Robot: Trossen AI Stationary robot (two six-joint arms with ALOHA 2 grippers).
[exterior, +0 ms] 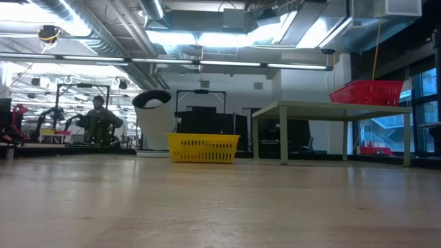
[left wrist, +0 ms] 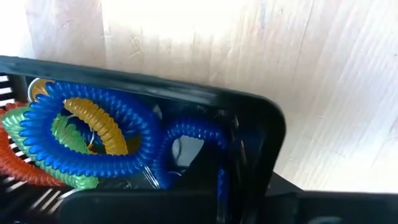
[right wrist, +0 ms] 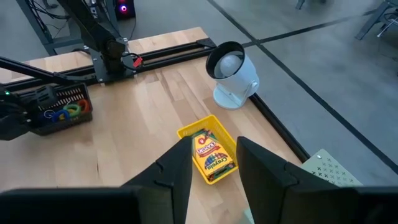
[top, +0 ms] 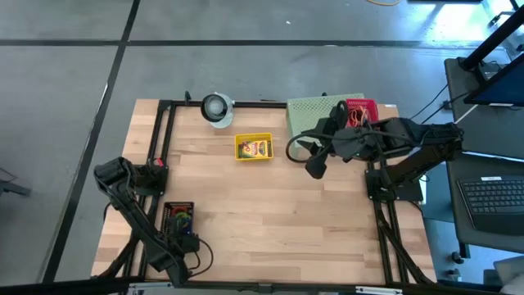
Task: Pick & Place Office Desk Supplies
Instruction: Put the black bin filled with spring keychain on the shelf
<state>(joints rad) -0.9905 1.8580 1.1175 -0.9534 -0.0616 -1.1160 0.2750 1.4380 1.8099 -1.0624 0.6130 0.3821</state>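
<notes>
A black mesh tray [top: 178, 215] near the table's front left holds coiled rubber-band loops: blue [left wrist: 81, 134], yellow [left wrist: 99, 124], green [left wrist: 68, 137] and orange-red [left wrist: 18, 165]. My left gripper [left wrist: 205, 199] points down into the tray's near end [top: 184, 233], shut, beside a smaller blue loop [left wrist: 189, 134]. A yellow-and-green crayon box [right wrist: 211, 155] lies flat in a yellow tray [top: 254, 147] at the far middle. My right gripper [right wrist: 214, 168] hangs open, raised above the table right of that tray [top: 315, 164], with nothing between its fingers. My left gripper comes from above, pointing down, into the black tray where the smaller blue loop [left wrist: 217, 177] runs down toward it. Its own dark fingers hide the place of contact. Whether it has the loop or only stands by it cannot be told.
A round white-and-grey object [top: 217, 106] stands at the far edge. A pale green perforated stand [top: 319, 111] with a red thing [top: 360, 108] on top of it sits at the far right. Black frame rails [top: 160, 139] run along the table's left, far and right sides. Bare wood [top: 278, 213] lies between the arms.
</notes>
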